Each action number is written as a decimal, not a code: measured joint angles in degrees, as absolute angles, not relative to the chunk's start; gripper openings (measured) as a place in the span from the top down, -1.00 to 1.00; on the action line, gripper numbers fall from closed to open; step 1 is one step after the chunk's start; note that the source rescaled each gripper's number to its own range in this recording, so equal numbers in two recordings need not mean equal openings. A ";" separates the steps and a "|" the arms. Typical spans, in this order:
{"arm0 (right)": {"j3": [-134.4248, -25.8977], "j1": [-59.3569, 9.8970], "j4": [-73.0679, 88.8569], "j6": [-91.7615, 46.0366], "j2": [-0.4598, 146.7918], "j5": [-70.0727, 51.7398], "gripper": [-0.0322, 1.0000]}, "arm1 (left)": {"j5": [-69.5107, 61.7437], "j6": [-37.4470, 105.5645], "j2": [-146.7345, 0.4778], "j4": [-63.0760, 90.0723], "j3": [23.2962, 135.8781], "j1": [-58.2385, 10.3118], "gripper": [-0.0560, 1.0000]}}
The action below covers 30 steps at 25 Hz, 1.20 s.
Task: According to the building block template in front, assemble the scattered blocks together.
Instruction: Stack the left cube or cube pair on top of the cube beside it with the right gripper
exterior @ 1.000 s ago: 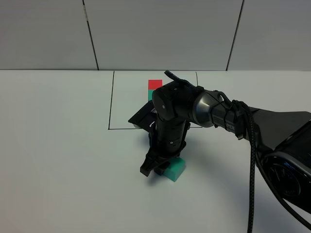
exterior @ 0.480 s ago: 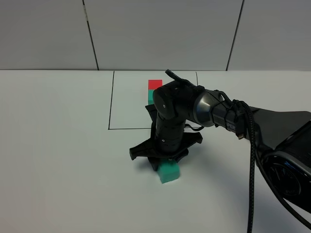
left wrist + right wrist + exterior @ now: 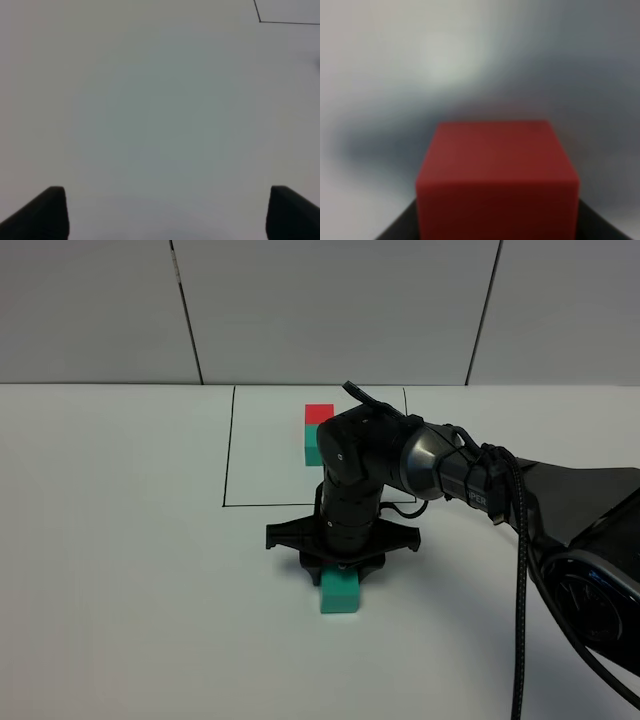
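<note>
White matte table [image 3: 110,570]: a plain work surface, bearing a thin black drawn rectangle [image 3: 228,448] toward the far side.

Right arm [image 3: 470,485]: black, reaching across the middle; its wrist has swung round over the last second and now sits square to the table edge, directly behind the teal cube.

Right gripper [image 3: 338,562]: fingers pinching the red cube [image 3: 497,175], which fills the wrist view close-up; from above this block is almost hidden under the wrist.

Left gripper [image 3: 160,220]: fingers spread wide over bare table, holding nothing, well apart from the work.

Building block template [image 3: 318,432]: red cube behind, teal in front, touching, inside the drawn rectangle.

Teal cube [image 3: 340,591]: outside the frame on the near side, held with the red cube in the right gripper; a second ago it lay skewed, now its edges run parallel to the template.

Judgement: the red block looks lined up behind the teal one, so the pair nearly matches the template; release remains.
</note>
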State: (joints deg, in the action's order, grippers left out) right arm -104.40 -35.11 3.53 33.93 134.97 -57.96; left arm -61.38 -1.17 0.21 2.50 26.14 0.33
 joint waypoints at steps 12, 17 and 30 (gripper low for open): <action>-104.40 -35.00 4.27 37.96 134.97 -54.68 0.93 | -61.38 -1.17 0.21 0.86 26.14 0.33 -0.75; -104.40 -35.00 4.31 38.23 135.03 -54.68 0.93 | -61.38 -1.17 0.21 0.81 26.14 0.33 -0.75; -104.40 -35.00 4.58 36.67 135.28 -54.90 0.93 | -61.38 -1.22 0.21 0.81 26.14 0.33 -0.75</action>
